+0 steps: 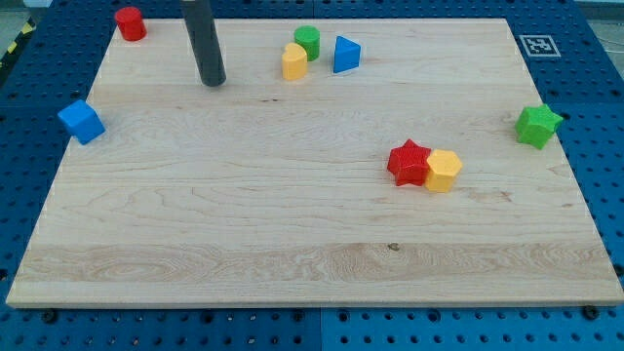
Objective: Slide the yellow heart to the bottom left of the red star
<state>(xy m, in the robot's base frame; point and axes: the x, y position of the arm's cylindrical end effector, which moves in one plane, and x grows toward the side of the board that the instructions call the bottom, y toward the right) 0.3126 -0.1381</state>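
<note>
The yellow heart [294,61] lies near the view's top, touching a green cylinder [307,41] just above it. The red star [409,162] lies right of centre, with a yellow hexagon [443,171] touching its right side. My tip [213,84] rests on the board at the upper left, well to the left of the yellow heart and apart from every block. The heart is far up and to the left of the red star.
A blue triangle [345,54] sits just right of the heart. A red cylinder [130,22] is at the top left corner, a blue cube [81,121] at the left edge, and a green star [538,126] at the right edge of the wooden board [292,244].
</note>
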